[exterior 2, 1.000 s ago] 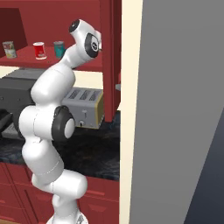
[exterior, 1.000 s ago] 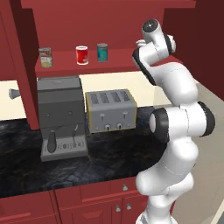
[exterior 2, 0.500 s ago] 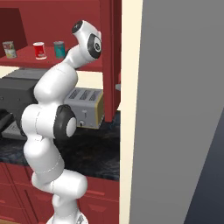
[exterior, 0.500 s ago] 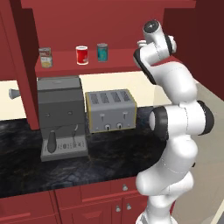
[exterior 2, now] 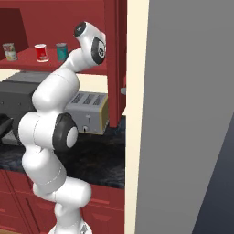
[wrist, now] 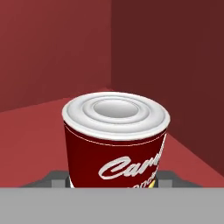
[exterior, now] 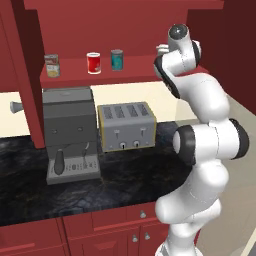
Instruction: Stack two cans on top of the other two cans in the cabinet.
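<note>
Little has shifted: hand (wrist: 114, 183) stays clamped around dark red can (wrist: 114, 144) inside cabinet (wrist: 52, 52).

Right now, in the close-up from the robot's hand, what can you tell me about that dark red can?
The dark red can is a small upright cylinder with a pale ringed lid and a white rim band. White script lettering runs across its dark red side, above a bit of yellow. It looks like glossy metal. It stands close in front of the camera, inside the cabinet, near a back corner. Its base is hidden at the frame's bottom, so whether the gripper's fingers touch it cannot be told.
</note>
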Available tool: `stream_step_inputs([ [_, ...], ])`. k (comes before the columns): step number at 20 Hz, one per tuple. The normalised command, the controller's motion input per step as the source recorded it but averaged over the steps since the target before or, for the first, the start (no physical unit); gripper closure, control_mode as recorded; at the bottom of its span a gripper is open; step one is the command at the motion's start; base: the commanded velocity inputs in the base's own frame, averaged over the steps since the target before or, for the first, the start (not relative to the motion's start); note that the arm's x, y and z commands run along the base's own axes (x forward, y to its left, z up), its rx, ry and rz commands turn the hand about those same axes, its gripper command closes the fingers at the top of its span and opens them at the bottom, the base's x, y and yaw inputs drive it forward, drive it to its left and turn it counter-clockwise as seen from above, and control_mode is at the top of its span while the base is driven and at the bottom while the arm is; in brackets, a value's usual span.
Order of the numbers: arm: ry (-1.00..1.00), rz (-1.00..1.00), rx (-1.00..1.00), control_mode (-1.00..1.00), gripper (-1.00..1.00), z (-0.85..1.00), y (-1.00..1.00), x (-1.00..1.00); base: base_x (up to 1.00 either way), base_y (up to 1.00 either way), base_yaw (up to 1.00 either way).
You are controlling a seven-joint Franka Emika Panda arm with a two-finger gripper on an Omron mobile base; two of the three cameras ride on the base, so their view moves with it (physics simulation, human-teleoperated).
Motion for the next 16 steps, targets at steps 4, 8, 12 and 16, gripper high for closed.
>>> stream_step_inputs([
  [4, -0.04, 0.17, 0.02, -1.00, 1.00, 0.10, 0.27, -0.35, 0.00, 0.00, 0.00],
  [8, 0.00, 0.19, 0.00, -1.00, 1.00, 0.14, 0.29, -0.35, 0.00, 0.00, 0.00],
  [12, 0.00, 0.20, 0.00, -1.00, 1.00, 0.14, 0.31, -0.35, 0.00, 0.00, 0.00],
  [16, 0.00, 0.22, 0.00, -1.00, 1.00, 0.16, 0.22, -0.29, 0.00, 0.00, 0.00],
])
